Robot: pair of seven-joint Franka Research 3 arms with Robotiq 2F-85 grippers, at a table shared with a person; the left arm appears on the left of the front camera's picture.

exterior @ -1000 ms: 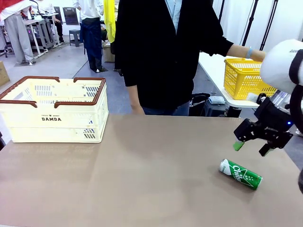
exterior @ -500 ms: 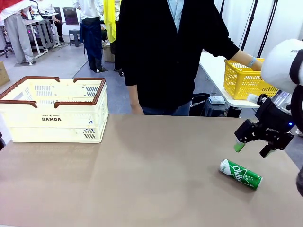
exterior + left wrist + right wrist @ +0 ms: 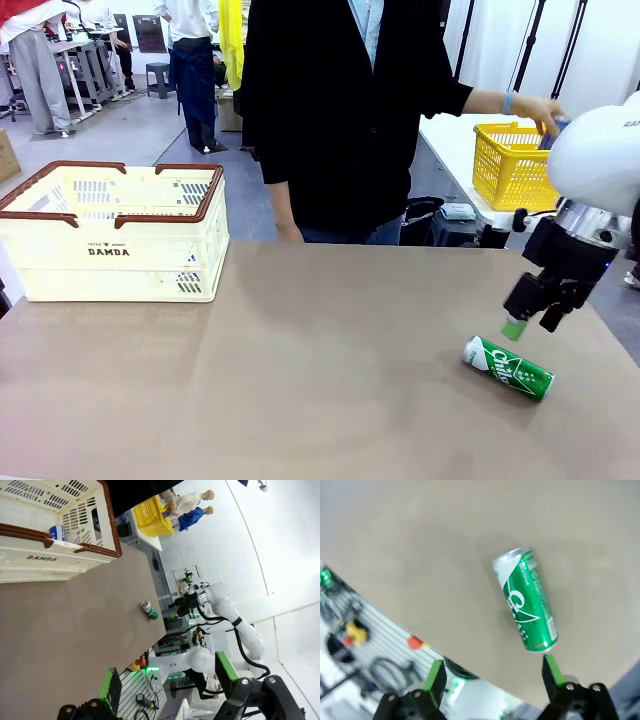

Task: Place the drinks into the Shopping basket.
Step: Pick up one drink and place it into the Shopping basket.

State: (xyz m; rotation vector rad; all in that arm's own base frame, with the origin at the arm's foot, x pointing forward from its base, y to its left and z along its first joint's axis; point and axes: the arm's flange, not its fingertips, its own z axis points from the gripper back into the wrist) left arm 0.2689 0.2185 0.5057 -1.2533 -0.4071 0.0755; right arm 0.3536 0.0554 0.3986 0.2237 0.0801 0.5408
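Just above green can [image 3: 508, 368], right hand [image 3: 531, 325] spread, empty.

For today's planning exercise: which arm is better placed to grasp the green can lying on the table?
Right. The open right gripper hovers just above the green can; the left gripper is far off.

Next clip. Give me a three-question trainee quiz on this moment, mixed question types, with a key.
1. True or false: the green can stands upright.
2. The right gripper is: A) shut on the green can; B) open, hanging over the green can without touching it; C) shut, empty, far from the green can.
3. Fill in: in the left wrist view, the blue can sits inside the ____.
Key: 1 false, it lies on its side on the table; 2 B; 3 Shopping basket.
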